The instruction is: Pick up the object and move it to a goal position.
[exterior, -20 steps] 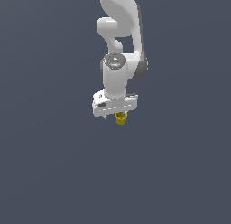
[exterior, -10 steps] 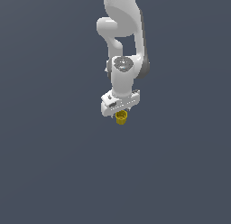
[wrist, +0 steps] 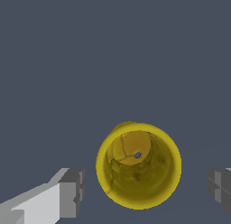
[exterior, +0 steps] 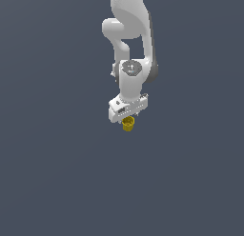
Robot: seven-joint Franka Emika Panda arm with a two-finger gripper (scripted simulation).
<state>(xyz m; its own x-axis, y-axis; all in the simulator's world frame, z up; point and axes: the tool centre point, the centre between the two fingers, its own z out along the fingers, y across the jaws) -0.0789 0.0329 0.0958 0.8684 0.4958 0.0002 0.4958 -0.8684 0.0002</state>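
Note:
The object is a small yellow cup (exterior: 127,126) with a flared rim, standing upright on the grey ground. My white gripper (exterior: 127,120) hangs right above it, pointing down. In the wrist view I look into the cup's (wrist: 138,170) open mouth. The gripper (wrist: 145,189) is open, with one grey fingertip (wrist: 72,193) on each side of the cup. A clear gap shows between each fingertip and the cup's wall, so nothing touches it.
A plain dark grey ground (exterior: 57,173) fills the rest of both views. No other object or goal marker shows.
The hand has turned a little about its vertical axis and shifted slightly towards the exterior view's right, settling over the cup. The cup has not moved.

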